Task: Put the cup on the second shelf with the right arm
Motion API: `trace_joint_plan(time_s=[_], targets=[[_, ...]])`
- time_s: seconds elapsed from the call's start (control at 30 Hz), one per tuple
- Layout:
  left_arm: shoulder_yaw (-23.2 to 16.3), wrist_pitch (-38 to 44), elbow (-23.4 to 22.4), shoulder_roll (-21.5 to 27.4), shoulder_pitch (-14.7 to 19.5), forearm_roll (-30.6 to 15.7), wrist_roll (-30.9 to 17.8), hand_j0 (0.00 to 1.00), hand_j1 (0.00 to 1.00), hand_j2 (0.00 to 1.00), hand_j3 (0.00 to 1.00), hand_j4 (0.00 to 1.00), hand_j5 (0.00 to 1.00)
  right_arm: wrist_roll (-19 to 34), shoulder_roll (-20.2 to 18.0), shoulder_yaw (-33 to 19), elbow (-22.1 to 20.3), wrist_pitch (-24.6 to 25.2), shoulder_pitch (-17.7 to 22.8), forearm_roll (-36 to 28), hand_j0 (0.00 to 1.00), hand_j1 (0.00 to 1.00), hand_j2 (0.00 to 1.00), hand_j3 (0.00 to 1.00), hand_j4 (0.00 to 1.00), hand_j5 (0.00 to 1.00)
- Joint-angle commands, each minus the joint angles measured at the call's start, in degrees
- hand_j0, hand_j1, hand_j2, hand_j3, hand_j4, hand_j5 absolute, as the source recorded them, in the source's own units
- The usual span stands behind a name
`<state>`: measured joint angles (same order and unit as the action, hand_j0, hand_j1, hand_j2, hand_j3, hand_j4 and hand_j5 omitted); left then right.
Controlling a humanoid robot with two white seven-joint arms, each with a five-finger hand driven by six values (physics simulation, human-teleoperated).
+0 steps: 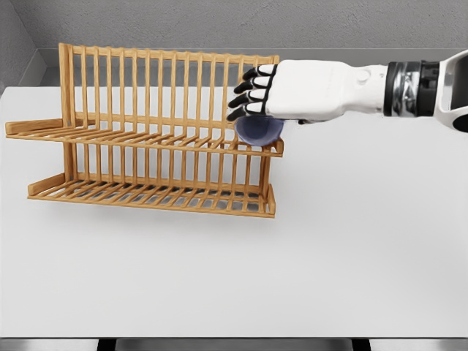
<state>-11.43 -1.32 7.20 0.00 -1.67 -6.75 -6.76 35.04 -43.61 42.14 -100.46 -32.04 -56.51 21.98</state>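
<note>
One bluish cup (258,129) sits under the right hand (257,91), on the rack's (146,139) upper shelf.

Single head view, looking down and forward over the white worktop (307,278), wooden rack (157,139) at mid-distance left, grey wall (219,22) far behind

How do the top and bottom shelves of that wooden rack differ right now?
The upper shelf has a blue cup at its right end, under the right hand; the lower shelf holds nothing. The upper shelf's left end sticks out further left than the lower shelf's does. The upper shelf is partly covered by the hand; the lower shelf is in full view. Both are slatted light wood and belong to one rack.
</note>
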Motion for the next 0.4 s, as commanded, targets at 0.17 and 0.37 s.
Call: trace_joint_plan(time_s=[0.17, 0.37], targets=[[0.01, 0.00, 0.01, 0.00, 0.00, -0.02, -0.01, 1.00, 1.00, 1.00, 1.00, 1.00, 1.00, -0.04, -7.80, -26.57, 9.93, -0.48, 15.90, -0.36, 1.00, 1.00, 1.00, 1.00, 1.00, 1.00], [0.01, 0.00, 0.01, 0.00, 0.00, -0.02, -0.01, 1.00, 1.00, 1.00, 1.00, 1.00, 1.00, -0.04, 3.36, -36.42, 9.84, -2.96, 34.01, 0.52, 1.00, 1.00, 1.00, 1.00, 1.00, 1.00]])
